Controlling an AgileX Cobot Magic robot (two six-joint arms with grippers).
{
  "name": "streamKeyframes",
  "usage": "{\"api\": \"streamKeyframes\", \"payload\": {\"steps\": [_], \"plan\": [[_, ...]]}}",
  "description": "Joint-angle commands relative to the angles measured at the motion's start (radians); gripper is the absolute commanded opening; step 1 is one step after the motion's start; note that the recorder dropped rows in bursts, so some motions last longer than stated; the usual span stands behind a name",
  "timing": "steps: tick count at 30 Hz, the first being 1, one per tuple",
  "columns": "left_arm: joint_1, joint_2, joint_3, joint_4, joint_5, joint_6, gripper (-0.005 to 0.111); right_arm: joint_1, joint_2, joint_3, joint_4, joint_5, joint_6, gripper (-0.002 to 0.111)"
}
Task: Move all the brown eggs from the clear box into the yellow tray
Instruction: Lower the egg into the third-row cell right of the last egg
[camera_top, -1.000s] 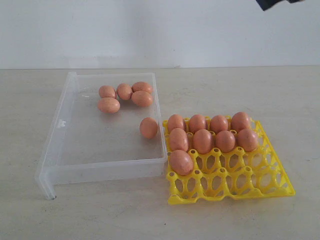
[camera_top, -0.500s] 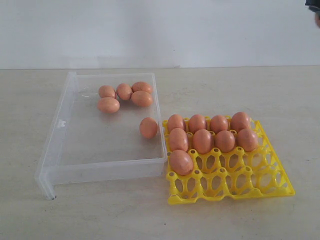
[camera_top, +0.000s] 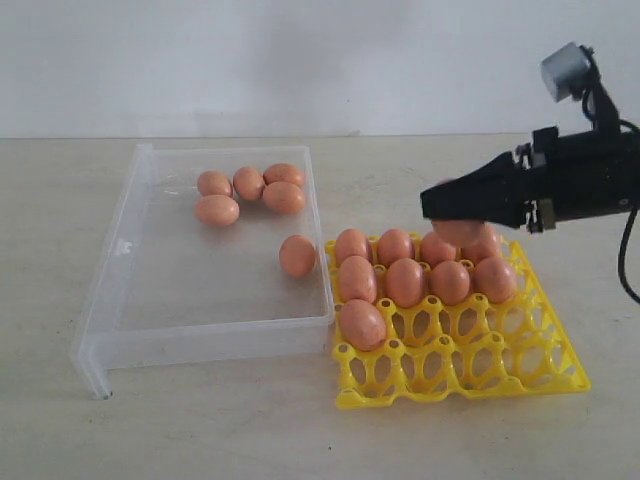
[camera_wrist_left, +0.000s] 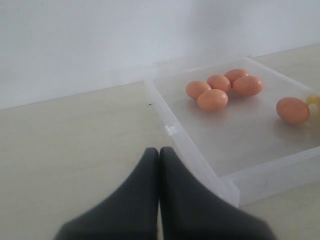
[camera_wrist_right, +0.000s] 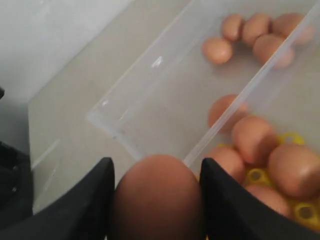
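Hovering over yellow tray (camera_top: 562, 381), right tool (camera_top: 435, 204) clamped on brown egg (camera_wrist_right: 157, 196); left tool (camera_wrist_left: 159, 156) together

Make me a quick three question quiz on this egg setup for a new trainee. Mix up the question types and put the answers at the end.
1. Count: how many brown eggs lie in the clear box?
2. True or false: the left gripper is holding an egg.
3. Fill in the blank: the right gripper is closed on ____.

Key
1. Six: five in a cluster and one alone.
2. False. Its fingers are pressed together with nothing between them.
3. One brown egg, clamped between its two fingers.
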Motion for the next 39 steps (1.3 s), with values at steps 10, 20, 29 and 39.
{"api": "streamKeyframes", "payload": {"steps": [10, 20, 29, 39], "plan": [[-0.005, -0.002, 0.003, -0.007, -0.011, -0.009, -0.004, 0.105, -0.110, 0.169, -0.026, 0.343, 0.078, 0.000], [-0.005, -0.002, 0.003, -0.007, -0.011, -0.009, -0.004, 0.325, -0.306, 0.182, -0.026, 0.798, -0.032, 0.000], [-0.005, -0.002, 0.003, -0.007, -0.011, -0.009, -0.004, 0.331, -0.296, 0.201, 0.063, 0.698, -0.162, 0.000], [-0.005, -0.002, 0.003, -0.007, -0.011, -0.009, -0.004, 0.260, -0.146, 0.295, 0.456, 0.293, -0.546, 0.000]]}}
